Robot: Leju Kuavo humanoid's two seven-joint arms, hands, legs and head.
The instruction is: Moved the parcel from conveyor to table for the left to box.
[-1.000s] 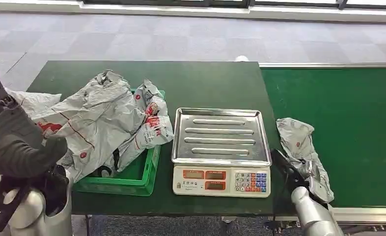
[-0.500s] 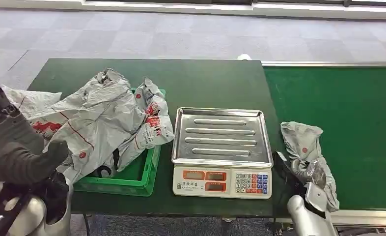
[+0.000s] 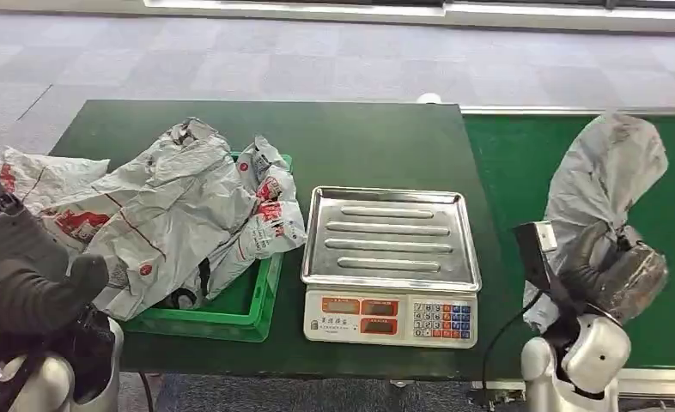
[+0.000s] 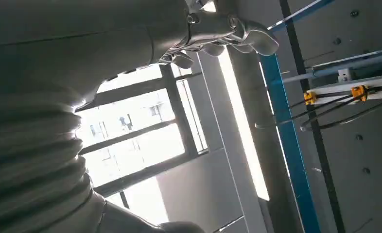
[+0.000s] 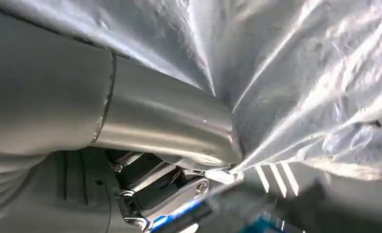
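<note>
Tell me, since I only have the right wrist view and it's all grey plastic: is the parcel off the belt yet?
Observer: Yes. In the head view the right hand holds the parcel up above the conveyor.
Operator: Is the scale free?
Observer: Its tray has nothing on it.
Operator: And the left hand?
Observer: The left hand is raised at the table's left edge, near the heap of bags over the green crate.
</note>
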